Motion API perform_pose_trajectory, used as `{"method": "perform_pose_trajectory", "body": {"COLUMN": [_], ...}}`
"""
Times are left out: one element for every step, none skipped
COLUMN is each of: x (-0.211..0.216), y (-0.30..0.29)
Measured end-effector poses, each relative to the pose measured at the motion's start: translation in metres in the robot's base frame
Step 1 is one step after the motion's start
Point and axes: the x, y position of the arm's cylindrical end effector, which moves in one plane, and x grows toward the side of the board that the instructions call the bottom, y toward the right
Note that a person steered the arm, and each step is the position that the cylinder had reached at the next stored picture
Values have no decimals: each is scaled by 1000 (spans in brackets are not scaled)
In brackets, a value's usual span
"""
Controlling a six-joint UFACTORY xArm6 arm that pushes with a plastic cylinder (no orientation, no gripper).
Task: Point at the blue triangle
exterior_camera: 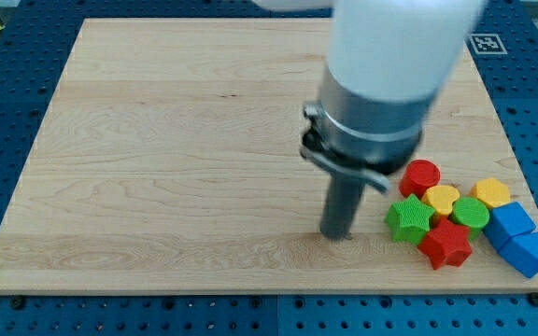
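The blue triangle [530, 252] lies at the board's lower right corner, touching a blue cube [510, 222] above it to the left. My tip [335, 234] is moving low over the board well to the view's left of the block cluster, about a block's width left of the green star [408, 218]. The arm's white and grey body hangs over the board's middle right.
The cluster at the lower right also holds a red cylinder [421, 175], a yellow heart [442, 198], a green cylinder [471, 214], a red star [445, 244] and a yellow hexagon [490, 193]. The wooden board [157, 168] sits on a blue perforated table.
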Motion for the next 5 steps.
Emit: {"method": "perform_pose_trajectory", "body": {"x": [-65, -109, -113, -112, -88], "y": [-14, -2, 80, 187, 280]}}
